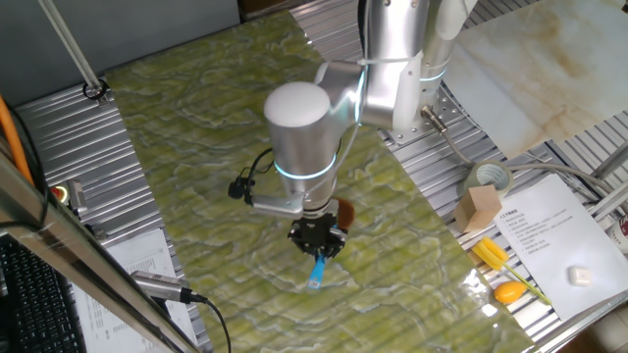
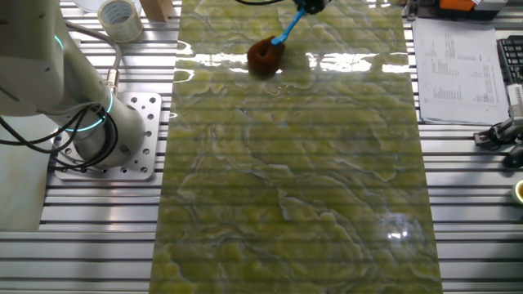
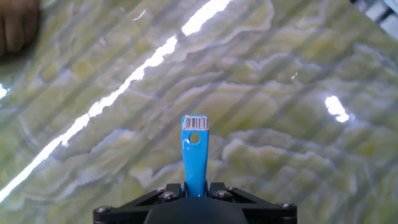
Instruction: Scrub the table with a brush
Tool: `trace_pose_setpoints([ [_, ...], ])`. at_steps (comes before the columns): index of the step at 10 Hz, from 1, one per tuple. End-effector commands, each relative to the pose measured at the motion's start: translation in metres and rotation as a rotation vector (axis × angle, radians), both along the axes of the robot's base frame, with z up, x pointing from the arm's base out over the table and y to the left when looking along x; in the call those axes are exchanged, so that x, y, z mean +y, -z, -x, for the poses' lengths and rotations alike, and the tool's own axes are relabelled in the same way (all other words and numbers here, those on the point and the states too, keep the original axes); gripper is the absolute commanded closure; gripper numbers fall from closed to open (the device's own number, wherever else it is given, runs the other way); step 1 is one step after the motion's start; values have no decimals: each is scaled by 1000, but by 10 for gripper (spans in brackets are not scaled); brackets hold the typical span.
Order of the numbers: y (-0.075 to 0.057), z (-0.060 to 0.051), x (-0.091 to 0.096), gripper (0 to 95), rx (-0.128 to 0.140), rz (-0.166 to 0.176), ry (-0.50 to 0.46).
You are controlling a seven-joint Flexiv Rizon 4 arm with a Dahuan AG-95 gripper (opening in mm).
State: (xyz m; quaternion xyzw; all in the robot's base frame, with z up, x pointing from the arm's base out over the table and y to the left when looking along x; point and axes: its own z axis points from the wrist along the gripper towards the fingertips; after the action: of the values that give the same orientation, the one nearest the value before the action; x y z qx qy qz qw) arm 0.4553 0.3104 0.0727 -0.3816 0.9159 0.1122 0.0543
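The brush has a reddish-brown tuft [image 1: 343, 211] and a light-blue handle [image 1: 317, 272]. My gripper [image 1: 316, 238] is shut on the handle partway along it. The tuft is down on the yellow-green marbled table [image 1: 196, 127], near the end by the papers. In the other fixed view the tuft [image 2: 265, 55] rests on the table [image 2: 286, 204], and the handle [image 2: 288, 31] slants up to the gripper [image 2: 309, 6] at the top edge. In the hand view the handle end [image 3: 194, 149], with a barcode label, sticks out past the gripper [image 3: 194, 186] over the table [image 3: 280, 93].
A tape roll [image 1: 488, 178], a wooden block [image 1: 479, 208], a printed sheet [image 1: 549, 230] and a yellow tool [image 1: 500, 260] lie to the right on the ribbed frame. A cream slab [image 1: 549, 69] is at the back right. The robot base [image 2: 106, 135] stands beside the table.
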Motion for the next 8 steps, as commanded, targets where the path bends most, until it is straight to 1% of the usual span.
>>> trace_pose_setpoints([
  [1,0,-7,4,950,-13,-5,13],
  [2,-1,-13,6,950,-20,-1,-4],
  [3,-4,-27,11,950,-26,12,-38],
  [4,-7,-37,15,950,-28,17,-54],
  [6,-13,-55,23,950,-28,27,-89],
  [7,-17,-64,28,950,-31,51,-134],
  [8,-18,-67,29,950,-31,57,-168],
])
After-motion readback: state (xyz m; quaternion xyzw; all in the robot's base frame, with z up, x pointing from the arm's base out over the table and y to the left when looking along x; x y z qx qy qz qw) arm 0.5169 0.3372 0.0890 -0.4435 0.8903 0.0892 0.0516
